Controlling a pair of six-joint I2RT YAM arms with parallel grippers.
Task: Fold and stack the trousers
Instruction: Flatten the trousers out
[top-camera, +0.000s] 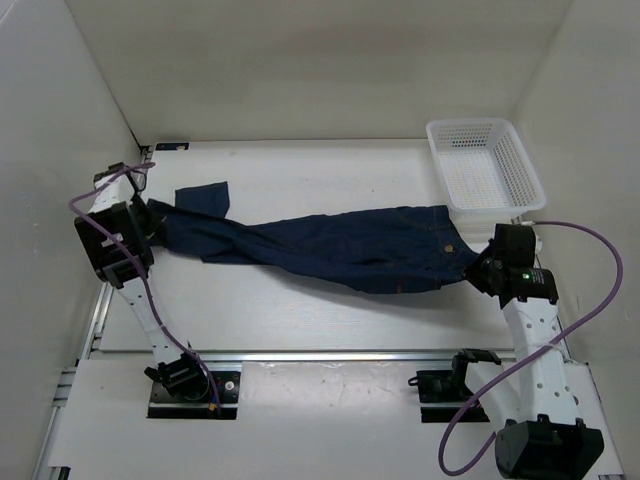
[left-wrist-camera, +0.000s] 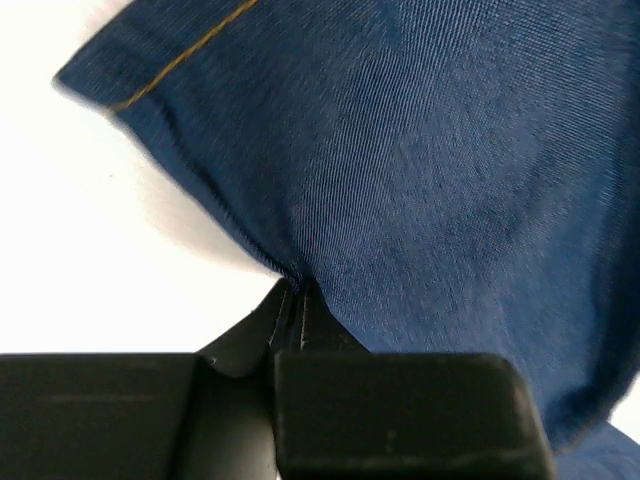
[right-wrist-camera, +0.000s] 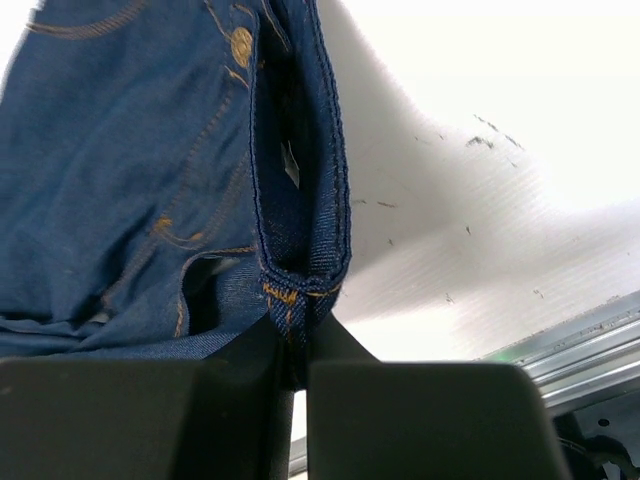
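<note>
Denim trousers (top-camera: 350, 255) stretched between our left gripper (left-wrist-camera: 291, 292) and right gripper (right-wrist-camera: 295, 330), both clenched on the cloth.

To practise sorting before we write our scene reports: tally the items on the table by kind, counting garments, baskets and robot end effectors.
Dark blue trousers: 1
White mesh basket: 1
End effectors: 2 (left end effector, right end effector)
Total: 4

The trousers (left-wrist-camera: 430, 180) overrun the 2 wrist views' edges.
</note>
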